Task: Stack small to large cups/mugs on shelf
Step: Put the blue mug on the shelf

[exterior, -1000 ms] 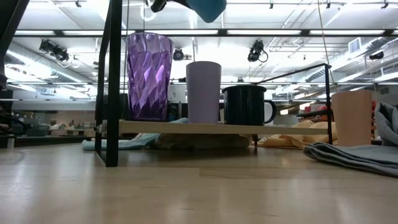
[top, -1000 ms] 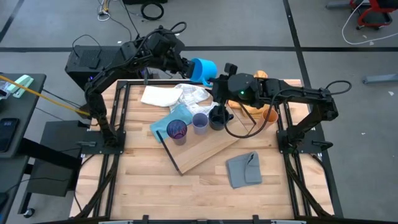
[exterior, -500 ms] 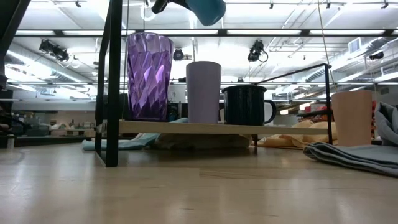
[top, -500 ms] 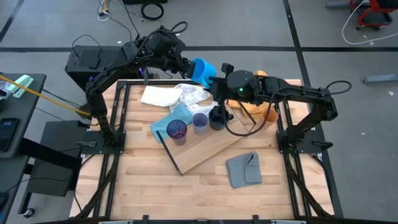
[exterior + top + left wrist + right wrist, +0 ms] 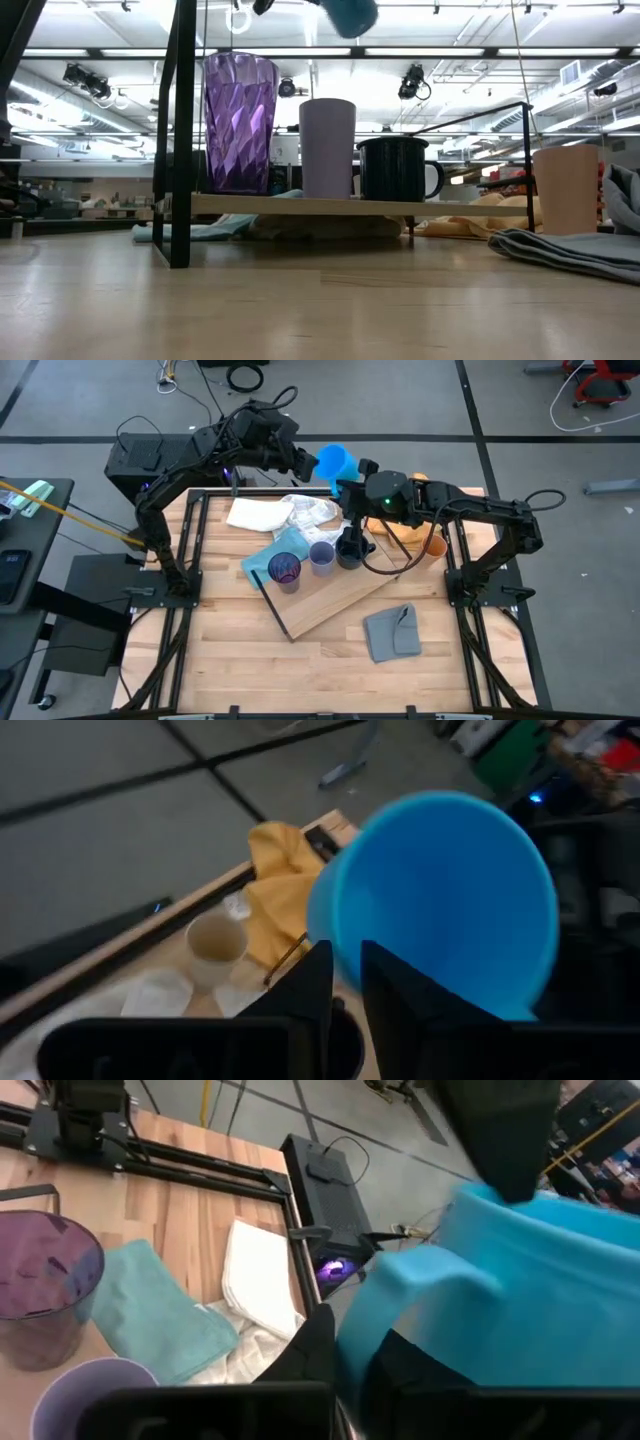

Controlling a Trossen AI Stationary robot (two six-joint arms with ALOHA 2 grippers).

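Bright blue mug is held aloft above the bench's far edge: left tool has let go of its rim, right tool is closed on its handle.

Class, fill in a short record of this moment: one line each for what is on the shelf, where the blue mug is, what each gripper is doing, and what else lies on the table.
On shelf: purple tumbler, lavender cup, black mug, upright in a row on the shelf
Blue mug: bright blue mug in the air above the table's far edge, between both arms
Left gripper: left gripper opening, just off the mug's rim
Right gripper: right gripper closed on the mug's handle
Also on table: beige cup, grey cloth, white cloth
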